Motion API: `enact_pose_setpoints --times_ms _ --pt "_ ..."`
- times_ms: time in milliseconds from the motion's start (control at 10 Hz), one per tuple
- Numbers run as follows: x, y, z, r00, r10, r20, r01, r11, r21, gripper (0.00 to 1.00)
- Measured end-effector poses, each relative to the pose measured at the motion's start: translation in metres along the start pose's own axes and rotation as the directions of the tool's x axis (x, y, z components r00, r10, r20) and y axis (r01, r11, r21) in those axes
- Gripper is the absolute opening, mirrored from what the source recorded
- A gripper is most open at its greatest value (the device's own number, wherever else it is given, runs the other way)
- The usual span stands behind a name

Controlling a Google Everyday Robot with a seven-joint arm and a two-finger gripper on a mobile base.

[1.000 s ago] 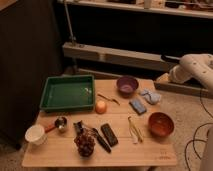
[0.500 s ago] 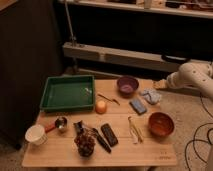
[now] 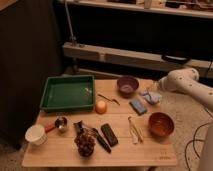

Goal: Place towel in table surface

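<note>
The towel (image 3: 151, 96), a small pale blue-grey rumpled cloth, lies on the table surface (image 3: 125, 148) near its right back edge, just right of the purple bowl (image 3: 127, 85). My white arm reaches in from the right. Its gripper (image 3: 161, 87) hovers right at the towel's upper right side and is open. I cannot tell whether it touches the cloth.
A flat blue block (image 3: 138, 106) lies in front of the towel, with a brown bowl (image 3: 161, 124) nearer the front. A green tray (image 3: 67, 92) sits back left. An orange fruit (image 3: 101, 106), dark grapes (image 3: 85, 143), a black bar (image 3: 109, 134), a metal cup (image 3: 61, 122) and a white cup (image 3: 36, 134) fill the front.
The arm has moved left and down from beyond the table's right edge, bringing the gripper close to the towel. The towel and the other objects have not moved.
</note>
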Motion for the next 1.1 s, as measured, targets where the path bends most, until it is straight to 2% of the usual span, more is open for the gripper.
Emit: enact_pose_setpoints --times_ms 200,400,600,700,1100 --pt "-0.001 0.006 0.019 1.000 -0.018 0.018 0.017 1.000 0.012 0.80" --pt "-0.010 0.017 0.030 0.999 -0.035 0.016 0.035 0.999 0.016 0.80" --pt "-0.014 0.013 0.039 0.999 -0.035 0.022 0.035 0.999 0.018 0.80" --pt "-0.015 0.010 0.043 0.999 -0.030 0.032 0.030 0.999 0.011 0.80" --pt "-0.010 -0.011 0.065 0.995 -0.014 0.098 0.020 0.998 -0.063 0.80"
